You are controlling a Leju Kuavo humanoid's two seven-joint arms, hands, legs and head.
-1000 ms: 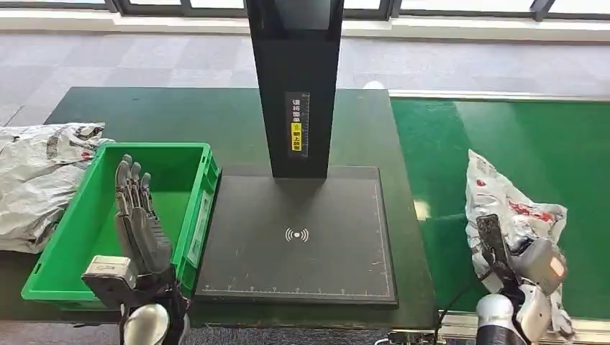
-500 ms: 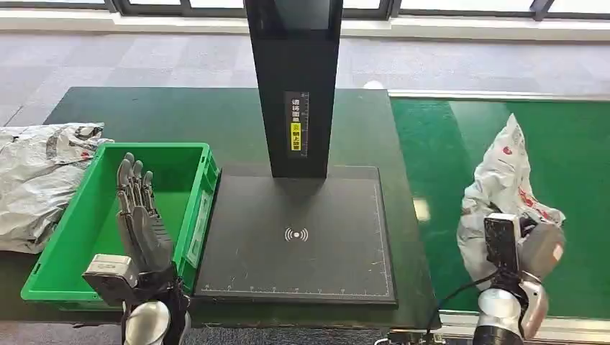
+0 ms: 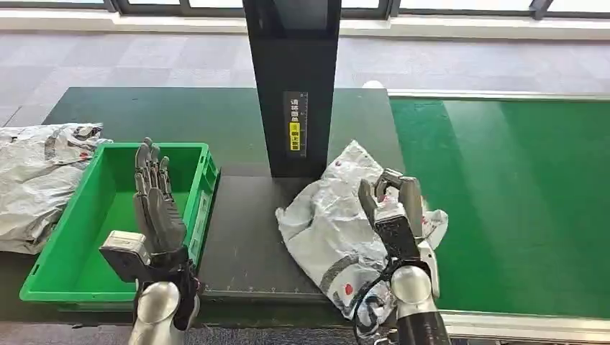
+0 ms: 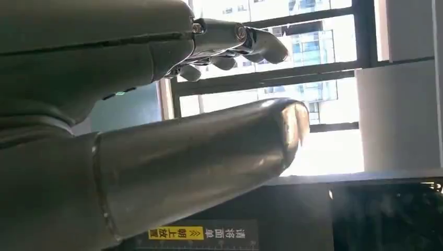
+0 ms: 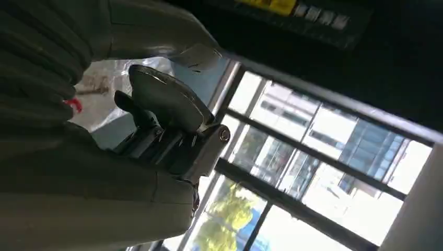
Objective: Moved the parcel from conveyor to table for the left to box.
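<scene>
Right hand [image 3: 392, 205] has let go of the parcel [image 3: 331, 226] and is just above it, fingers half curled. Parcel rests on the black scanner pad [image 3: 241, 237] on the table [image 3: 180, 115], just beside the green conveyor [image 3: 518, 201] and in front of the black post [image 3: 291, 86]. Left hand [image 3: 155, 208] is empty, fingers straight and apart, above the green bin [image 3: 79, 230]. More bags [image 3: 36, 180] lie beside the bin.

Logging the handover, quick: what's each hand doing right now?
Left hand: open, fingers straight, holding nothing, above the green bin.
Right hand: holding nothing, just above the parcel.
</scene>
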